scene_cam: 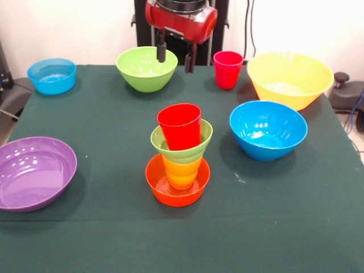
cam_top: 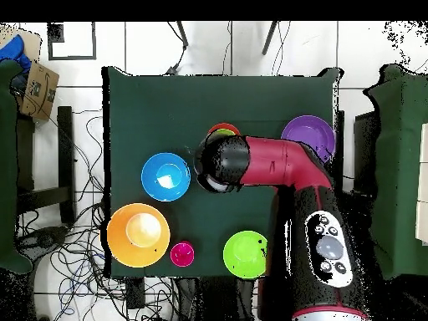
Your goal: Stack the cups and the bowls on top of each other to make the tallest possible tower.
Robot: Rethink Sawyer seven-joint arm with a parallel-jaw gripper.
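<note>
The tower [scene_cam: 180, 153] stands mid-table: a small orange bowl [scene_cam: 170, 193] holds a yellow-orange cup [scene_cam: 182, 172], then a small green bowl [scene_cam: 185, 149], with a red cup [scene_cam: 180, 125] on top. My gripper [scene_cam: 175, 57] hangs high above the table behind the tower, open and empty. A pink-magenta cup [scene_cam: 227, 69] stands upright at the back. In the overhead view the arm [cam_top: 276, 163] covers the tower; only the rims of the orange bowl and the small green bowl show. The pink-magenta cup [cam_top: 182, 253] also shows in the overhead view.
A green bowl [scene_cam: 146, 68] and a large yellow bowl [scene_cam: 290, 78] sit at the back. A blue bowl [scene_cam: 268, 129] is right of the tower. A small blue bowl [scene_cam: 52, 75] is far left, and a purple bowl [scene_cam: 35, 172] near left.
</note>
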